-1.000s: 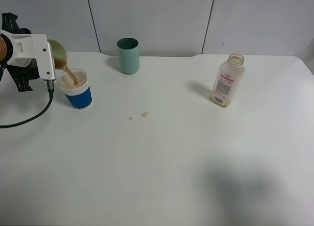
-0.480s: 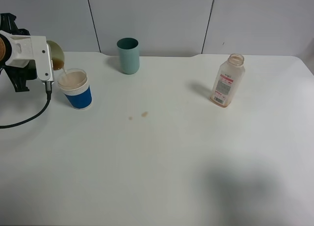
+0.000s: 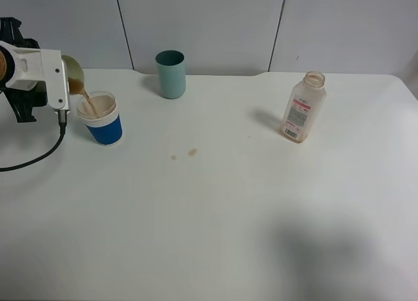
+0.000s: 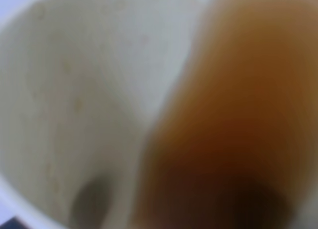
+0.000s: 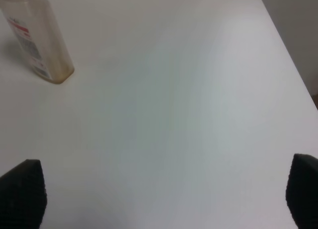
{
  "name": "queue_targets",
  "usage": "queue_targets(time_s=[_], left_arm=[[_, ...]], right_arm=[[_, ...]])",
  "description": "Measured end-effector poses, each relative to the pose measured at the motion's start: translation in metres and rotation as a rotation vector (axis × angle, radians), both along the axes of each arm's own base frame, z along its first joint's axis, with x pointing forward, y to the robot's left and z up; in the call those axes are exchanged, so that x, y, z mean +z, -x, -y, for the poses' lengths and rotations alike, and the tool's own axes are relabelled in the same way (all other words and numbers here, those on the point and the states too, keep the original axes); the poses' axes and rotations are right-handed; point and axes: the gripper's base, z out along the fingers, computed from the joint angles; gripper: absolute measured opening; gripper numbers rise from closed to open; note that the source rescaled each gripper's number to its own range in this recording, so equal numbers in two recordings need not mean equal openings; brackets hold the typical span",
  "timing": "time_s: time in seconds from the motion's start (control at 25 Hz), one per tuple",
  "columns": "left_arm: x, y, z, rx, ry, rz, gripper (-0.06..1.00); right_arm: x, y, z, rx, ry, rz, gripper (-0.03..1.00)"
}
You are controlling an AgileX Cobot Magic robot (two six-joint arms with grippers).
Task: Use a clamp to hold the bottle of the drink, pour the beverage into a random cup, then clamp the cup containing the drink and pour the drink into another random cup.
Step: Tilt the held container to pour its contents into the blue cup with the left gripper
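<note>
My left gripper (image 3: pixel 64 79) is shut on a pale cup (image 3: pixel 74 72), tilted over a blue-and-white paper cup (image 3: pixel 102 120) at the table's far left. A brown stream of drink runs from the pale cup into the paper cup. The left wrist view shows only the pale cup's inside (image 4: pixel 89 90) with brown drink (image 4: pixel 233 129) along one side. The nearly empty clear bottle (image 3: pixel 302 107) stands upright, uncapped, at the right; it also shows in the right wrist view (image 5: pixel 35 38). My right gripper (image 5: pixel 164 194) is open and empty over bare table, apart from the bottle.
A teal cup (image 3: pixel 170 74) stands upright at the back of the white table (image 3: pixel 215 216). Two small brown drips (image 3: pixel 192 152) lie near the middle. A black cable (image 3: pixel 39 158) hangs from the left arm. The table's right edge (image 5: pixel 293 75) is close to the right gripper.
The left gripper and pale cup have shifted very slightly left. The brown stream thinned half a second ago and now flows again into the paper cup.
</note>
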Motion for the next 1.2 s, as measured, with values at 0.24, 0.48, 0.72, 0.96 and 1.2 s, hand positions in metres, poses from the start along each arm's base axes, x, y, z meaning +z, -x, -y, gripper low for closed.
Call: queue_targets(time_s=[0.24,0.48,0.72,0.96,1.2], left_arm=[[-0.0002,0.0001,-0.0011,0.001,-0.018,-0.001,0.00],[-0.0002,0.0001,-0.0013,-0.009,-0.033,-0.001,0.00],[0.0035,-0.0027,-0.0024,-0.007,-0.049,0.011,0.00],[0.0061,-0.0046,-0.0020,-0.006,-0.069,0.020,0.00],[0.0061,-0.0044,0.0027,-0.025,-0.092,0.020,0.00]], right_arm=[[0.0000,0.0000,0.0000,0.000,0.000,0.000,0.93],[0.0000,0.0000,0.0000,0.000,0.000,0.000,0.93],[0.0000,0.0000,0.0000,0.000,0.000,0.000,0.93],[0.0000,0.0000,0.0000,0.000,0.000,0.000,0.93],[0.0000,0.0000,0.0000,0.000,0.000,0.000,0.93]])
